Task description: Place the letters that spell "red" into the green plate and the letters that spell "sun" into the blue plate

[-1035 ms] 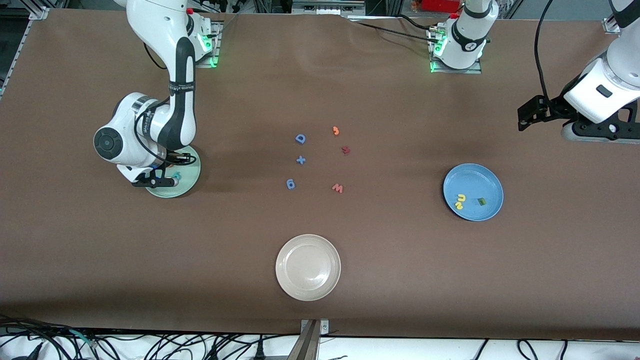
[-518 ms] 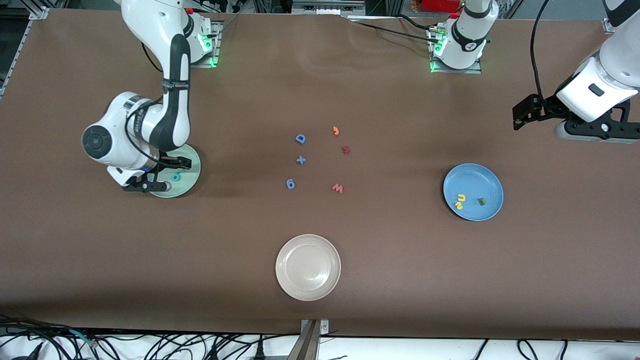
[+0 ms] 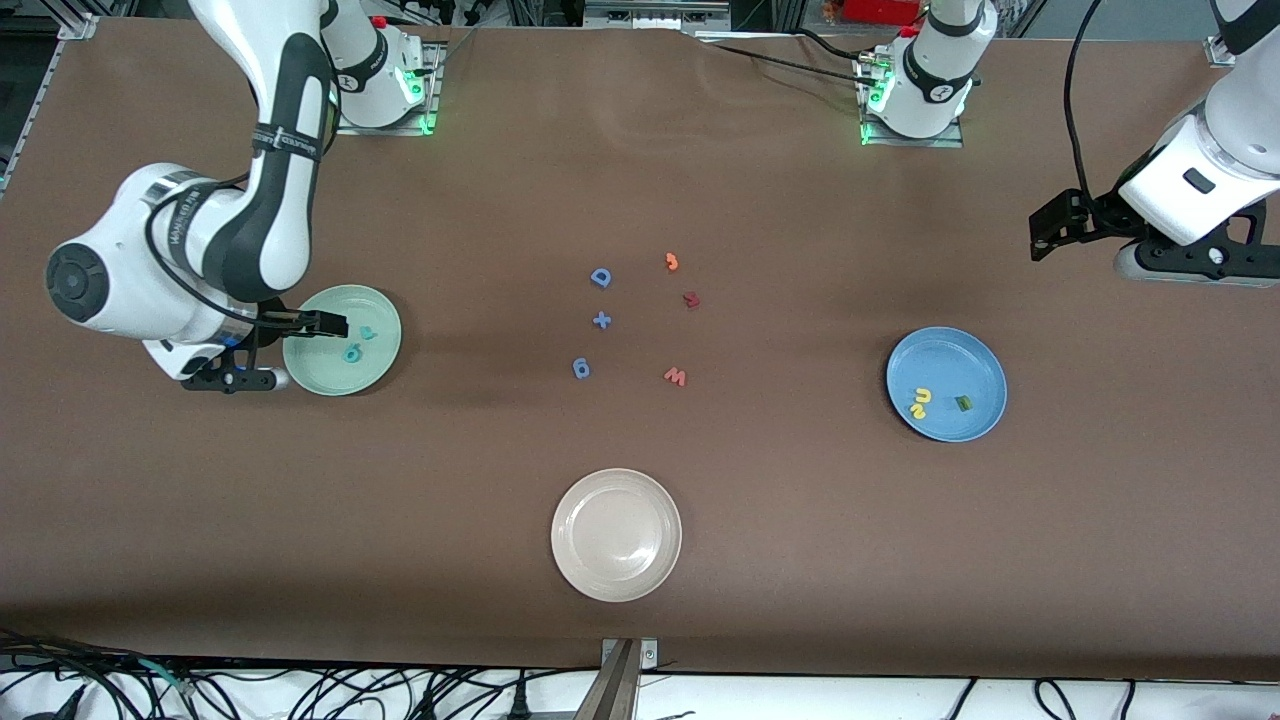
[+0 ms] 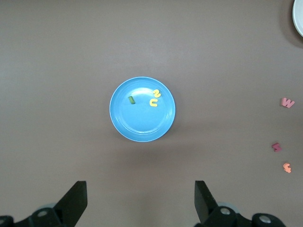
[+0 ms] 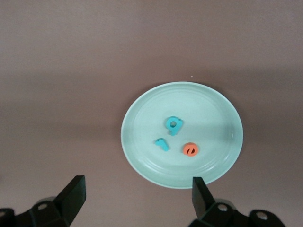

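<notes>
The green plate point(image 3: 330, 375) point(image 5: 142, 142) holds a teal looped "d" point(image 3: 352, 353) point(image 5: 173, 124), a thin teal "r" point(image 3: 368, 334) point(image 5: 162, 144) and an orange "e" point(image 5: 190, 149), which the front view hides. My right gripper point(image 3: 285, 352) point(image 5: 137, 187) hangs open and empty over that plate's rim, on the side toward the right arm's end. The blue plate point(image 3: 950, 350) point(image 4: 142, 123) holds a yellow "s" point(image 4: 156, 94), a yellow arch point(image 3: 920, 402) point(image 4: 153, 102) and a green arch point(image 3: 964, 403) point(image 4: 131, 99). My left gripper point(image 3: 1190, 272) point(image 4: 140, 187) waits open over bare table beside the blue plate.
In mid-table lie a blue D point(image 3: 600, 277), a blue plus point(image 3: 601, 320), a blue 6-like piece point(image 3: 581, 368), a pink "w" point(image 3: 676, 376), a dark red piece point(image 3: 691, 299) and an orange piece point(image 3: 672, 262). A cream plate point(image 3: 616, 535) sits nearest the front camera.
My right gripper has opened and drawn up and away from the green plate toward the right arm's end, uncovering the letters. The left arm has shifted only slightly.
</notes>
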`<state>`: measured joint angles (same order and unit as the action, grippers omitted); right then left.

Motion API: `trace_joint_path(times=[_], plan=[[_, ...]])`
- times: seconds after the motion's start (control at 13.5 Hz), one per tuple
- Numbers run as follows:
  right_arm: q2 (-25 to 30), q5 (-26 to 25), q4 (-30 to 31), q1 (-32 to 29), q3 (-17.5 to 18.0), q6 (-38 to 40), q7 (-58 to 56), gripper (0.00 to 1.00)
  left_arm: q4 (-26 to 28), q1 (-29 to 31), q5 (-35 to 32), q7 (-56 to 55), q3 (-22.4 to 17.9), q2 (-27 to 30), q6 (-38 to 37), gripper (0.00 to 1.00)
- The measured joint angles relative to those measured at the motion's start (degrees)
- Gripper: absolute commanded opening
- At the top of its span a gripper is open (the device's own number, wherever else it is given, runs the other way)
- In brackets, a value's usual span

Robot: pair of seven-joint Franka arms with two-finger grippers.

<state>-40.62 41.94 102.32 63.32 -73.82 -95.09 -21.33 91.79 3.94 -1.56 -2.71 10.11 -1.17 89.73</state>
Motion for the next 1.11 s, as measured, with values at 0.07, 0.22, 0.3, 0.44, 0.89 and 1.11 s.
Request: trace_joint_path(times=[0.07, 0.22, 0.3, 0.44, 0.89, 1.11], plan=[[-0.01, -1.14, -3.21, -1.36, 0.0, 2.56, 1.37, 0.99, 0.0, 0.01, 0.0, 0.0, -0.05, 0.0, 0.0, 1.0], [0.14, -3.48, -9.4, -3.79, 0.49, 6.87, 3.74, 0.99, 0.0, 0.05, 0.0, 0.0, -0.25, 0.0, 0.0, 1.0], [0.46, -4.54, -11.77, -4.83, 1.25, 8.16, 5.13, 0.99, 0.0, 0.1, 0.0, 0.0, -0.34, 0.0, 0.0, 1.0], [2.85, -8.39, -15.15, -7.52, 5.68, 9.15, 9.27, 0.99, 0.0, 0.26, 0.0, 0.0, -0.38, 0.0, 0.0, 1.0], [14.34, -25.06, -19.02, -25.25, 32.59, 9.06, 19.58, 1.0, -0.1, 0.3, 0.0, 0.05, -0.4, 0.0, 0.0, 1.0], [16.5, -31.27, -21.84, -34.14, 43.56, 9.02, 20.13, 1.0, -0.13, 0.31, 0.0, 0.06, -0.42, 0.0, 0.0, 1.0]])
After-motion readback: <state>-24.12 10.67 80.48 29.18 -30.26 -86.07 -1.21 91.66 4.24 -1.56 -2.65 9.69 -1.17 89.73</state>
